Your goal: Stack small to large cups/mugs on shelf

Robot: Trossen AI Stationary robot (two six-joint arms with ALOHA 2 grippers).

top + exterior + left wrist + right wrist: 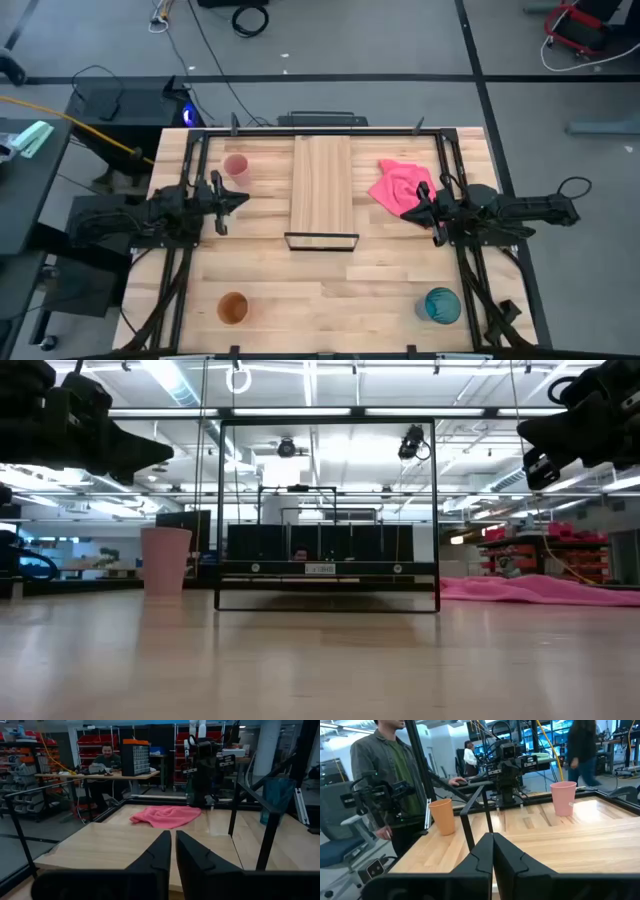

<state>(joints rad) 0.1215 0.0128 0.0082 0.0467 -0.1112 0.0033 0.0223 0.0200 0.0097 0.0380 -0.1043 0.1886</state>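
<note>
Pink cloth (402, 186) lay crumpled on the tabletop (330, 285), just beside the right jaws and well ahead of the left jaws. Beyond the table: 1 seated person (106, 756) at a workbench (95, 774), far past the left jaws; 1 standing person in a grey jacket (387, 770) off to the side of the right jaws.

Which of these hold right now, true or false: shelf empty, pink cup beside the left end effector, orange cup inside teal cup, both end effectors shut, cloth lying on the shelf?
1. The shelf holds no cups. True.
2. The pink cup stands near the left end effector. True.
3. The orange cup sits inside the teal cup. False: they stand apart at opposite near corners.
4. Both end effectors are shut, the right end effector too. True.
5. The pink cloth lies on the shelf. False: it lies on the table beside it.
</note>
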